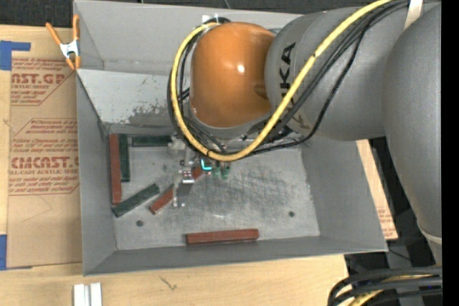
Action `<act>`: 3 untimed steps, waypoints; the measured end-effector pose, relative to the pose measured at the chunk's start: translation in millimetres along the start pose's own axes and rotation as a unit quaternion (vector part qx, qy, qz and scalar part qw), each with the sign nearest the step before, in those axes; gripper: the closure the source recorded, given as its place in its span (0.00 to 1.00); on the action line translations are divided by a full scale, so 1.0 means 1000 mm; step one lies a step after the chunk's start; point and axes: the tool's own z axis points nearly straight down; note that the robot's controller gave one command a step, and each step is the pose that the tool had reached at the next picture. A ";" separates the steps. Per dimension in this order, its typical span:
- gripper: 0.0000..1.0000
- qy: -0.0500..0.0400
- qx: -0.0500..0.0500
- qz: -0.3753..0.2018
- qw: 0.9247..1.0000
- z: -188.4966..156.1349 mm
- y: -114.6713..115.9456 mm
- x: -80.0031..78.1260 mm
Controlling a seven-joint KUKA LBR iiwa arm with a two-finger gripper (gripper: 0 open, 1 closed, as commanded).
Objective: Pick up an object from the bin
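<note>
Your gripper (185, 183) hangs low over the floor of the bin (97, 226), left of centre; you cannot tell from above whether it is spread or pressed together. A short red-brown block (162, 203) lies just beside it, at its 7 o'clock. The likely risk is that a closure off the block's axis shoves it into the dark green bar (136, 201) at its 9 o'clock, or catches both. The block's long axis runs 8 to 2 o'clock, upper end pointing at the gripper.

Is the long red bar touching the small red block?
Apart: camera view shows bare bin floor between the long red bar along the near wall and the small red block.
</note>
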 end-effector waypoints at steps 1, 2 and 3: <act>0.00 -0.004 -0.001 0.001 1.000 -0.004 -0.001 -0.002; 0.00 -0.006 -0.001 -0.037 0.999 0.050 -0.012 -0.008; 1.00 -0.011 -0.003 -0.007 1.000 0.122 -0.057 -0.033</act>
